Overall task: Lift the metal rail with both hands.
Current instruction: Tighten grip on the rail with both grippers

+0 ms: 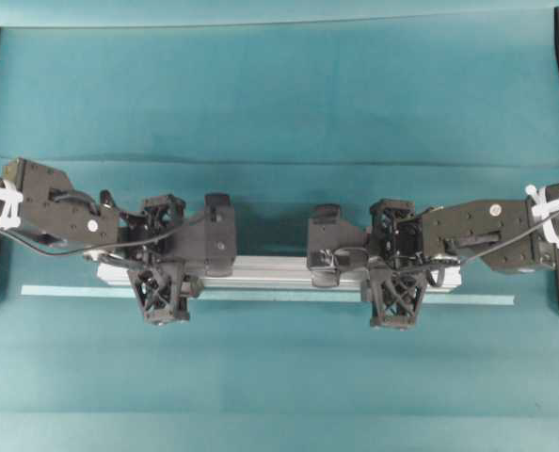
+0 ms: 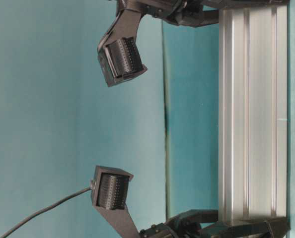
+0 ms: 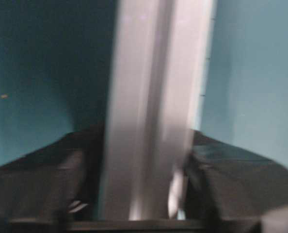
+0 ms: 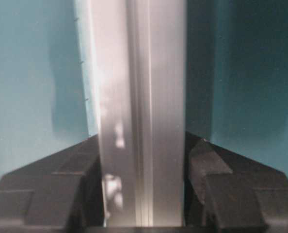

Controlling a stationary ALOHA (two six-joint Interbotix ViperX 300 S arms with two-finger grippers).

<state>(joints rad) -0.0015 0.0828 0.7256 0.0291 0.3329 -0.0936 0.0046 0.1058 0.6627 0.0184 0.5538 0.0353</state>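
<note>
One pale teal flat strip (image 1: 261, 295) on the teal cloth (image 1: 279, 94), just beside the near edge of the one metal rail (image 1: 270, 271), parallel and longer. Two grippers: left gripper (image 1: 167, 275) straddling the rail's left end, right gripper (image 1: 392, 280) its right end. In both wrist views, fingers (image 4: 81, 194) pressed against the rail's sides, partly open, gripping it.
</note>
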